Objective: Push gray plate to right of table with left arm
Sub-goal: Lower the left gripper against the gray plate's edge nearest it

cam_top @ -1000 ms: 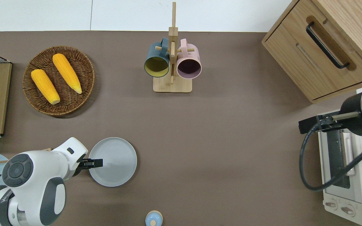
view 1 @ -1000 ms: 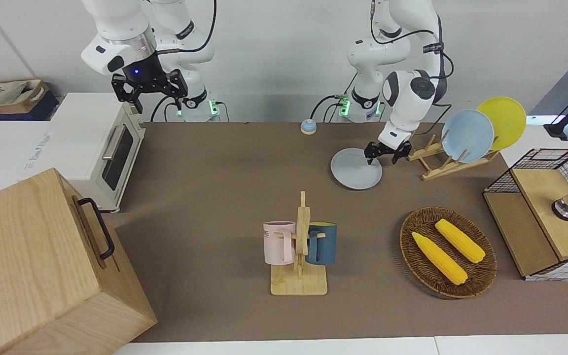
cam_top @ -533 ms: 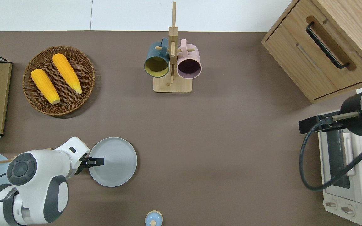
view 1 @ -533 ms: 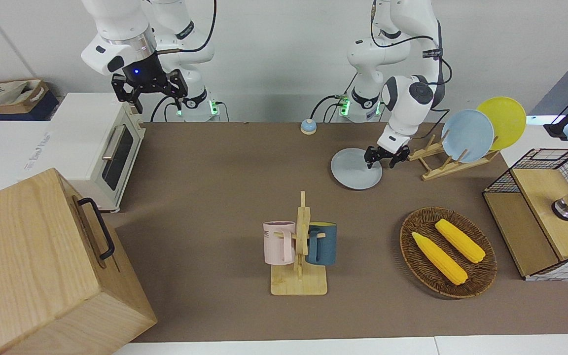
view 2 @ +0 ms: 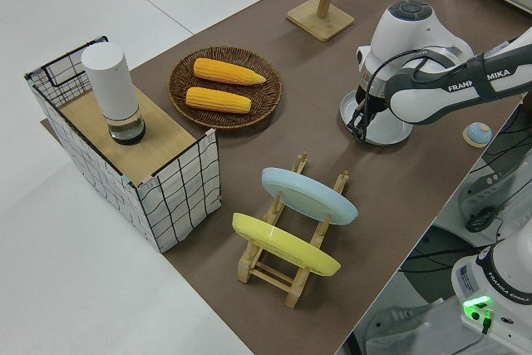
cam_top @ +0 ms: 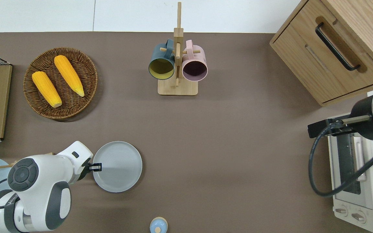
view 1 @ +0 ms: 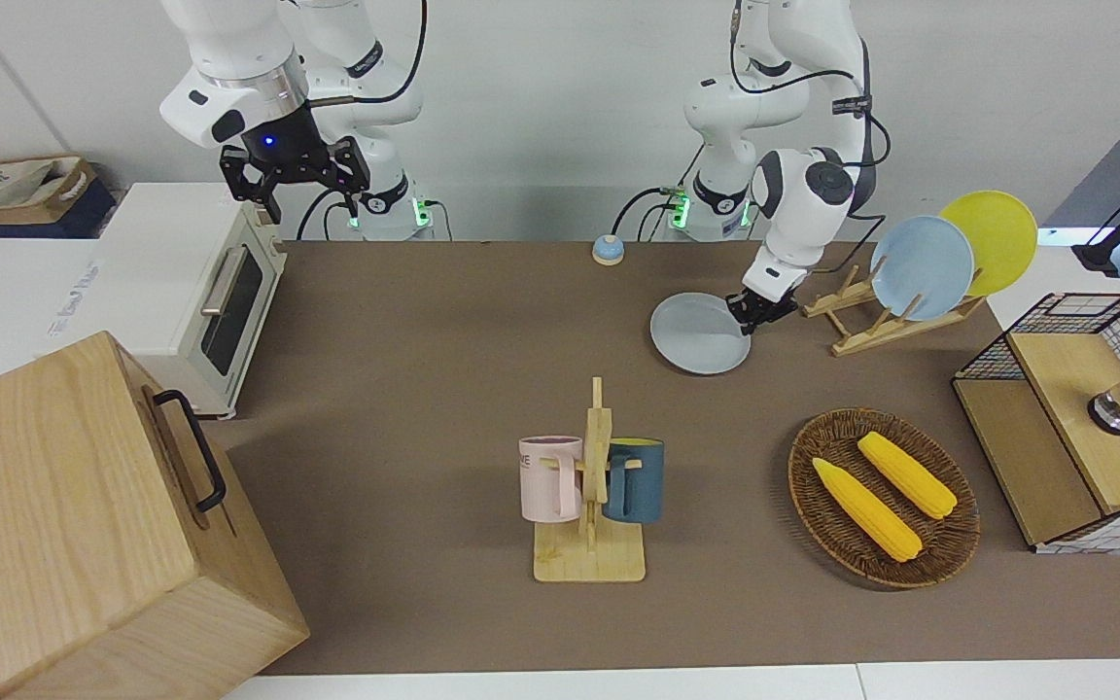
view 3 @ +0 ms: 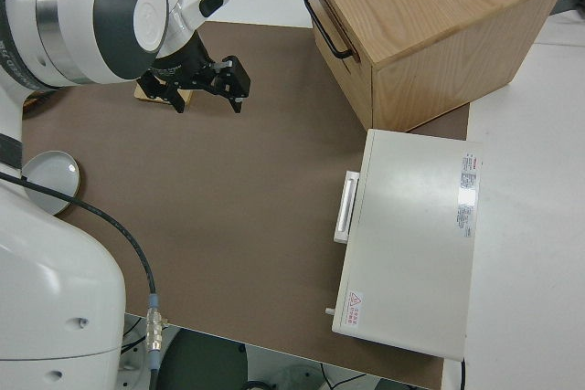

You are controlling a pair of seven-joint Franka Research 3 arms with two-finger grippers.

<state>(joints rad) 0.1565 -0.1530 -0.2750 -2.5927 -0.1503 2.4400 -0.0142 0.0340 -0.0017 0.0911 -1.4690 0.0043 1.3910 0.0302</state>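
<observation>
Pale gray plate [cam_top: 118,166], matte brown table [cam_top: 225,145].

Gray plate [cam_top: 121,168]: smooth, matt glaze (faint concentric rings). Table [cam_top: 222,145]: matt brown covering. Basket [cam_top: 86,69]: rough woven wicker. Mug rack [cam_top: 177,87]: pale bare wood.

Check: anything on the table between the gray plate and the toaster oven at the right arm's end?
Nothing: the overhead view shows only bare brown table between the round pale gray plate and the white toaster oven. The left hand sits at the plate's opposite rim.
</observation>
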